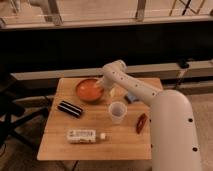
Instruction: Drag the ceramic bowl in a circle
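The orange-red ceramic bowl (90, 90) sits on the wooden table (65, 135) near its far edge, left of centre. My gripper (100, 90) reaches down from the white arm at the bowl's right rim and seems to touch it. A small translucent white cup (116, 112) stands in front of the bowl, to the right, apart from it.
A black rectangular object (70, 108) lies left of the cup. A white bottle (85, 135) lies on its side near the front edge. A dark red object (142, 123) lies at the right, beside my white arm. A blue item (130, 98) and a yellowish one (113, 92) lie under the arm.
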### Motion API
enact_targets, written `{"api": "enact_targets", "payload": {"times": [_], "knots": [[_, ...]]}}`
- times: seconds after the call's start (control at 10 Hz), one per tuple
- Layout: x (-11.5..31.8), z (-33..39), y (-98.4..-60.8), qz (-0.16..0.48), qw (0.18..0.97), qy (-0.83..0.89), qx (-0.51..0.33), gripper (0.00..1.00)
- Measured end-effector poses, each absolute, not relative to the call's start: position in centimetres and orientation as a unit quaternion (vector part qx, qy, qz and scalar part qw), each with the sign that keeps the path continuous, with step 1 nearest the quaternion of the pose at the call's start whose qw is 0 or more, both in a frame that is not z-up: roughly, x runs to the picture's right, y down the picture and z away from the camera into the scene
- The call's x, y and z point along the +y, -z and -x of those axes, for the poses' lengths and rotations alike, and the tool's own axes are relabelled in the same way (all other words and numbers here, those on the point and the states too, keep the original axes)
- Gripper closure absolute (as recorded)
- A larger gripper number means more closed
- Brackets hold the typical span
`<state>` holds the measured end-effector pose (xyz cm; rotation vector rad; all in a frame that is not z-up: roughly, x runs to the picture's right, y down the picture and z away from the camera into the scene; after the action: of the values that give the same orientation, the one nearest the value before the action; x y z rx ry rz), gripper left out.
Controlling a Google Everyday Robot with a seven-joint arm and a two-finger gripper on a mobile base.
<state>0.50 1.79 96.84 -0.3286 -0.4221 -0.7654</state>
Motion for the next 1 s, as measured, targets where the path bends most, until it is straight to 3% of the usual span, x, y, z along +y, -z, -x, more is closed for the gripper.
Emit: {"api": "enact_targets", "payload": {"times": [1.0], "knots": [[2.35, -0.22, -97.89, 0.169, 0.896, 0.354, -0.210, 0.20]]}}
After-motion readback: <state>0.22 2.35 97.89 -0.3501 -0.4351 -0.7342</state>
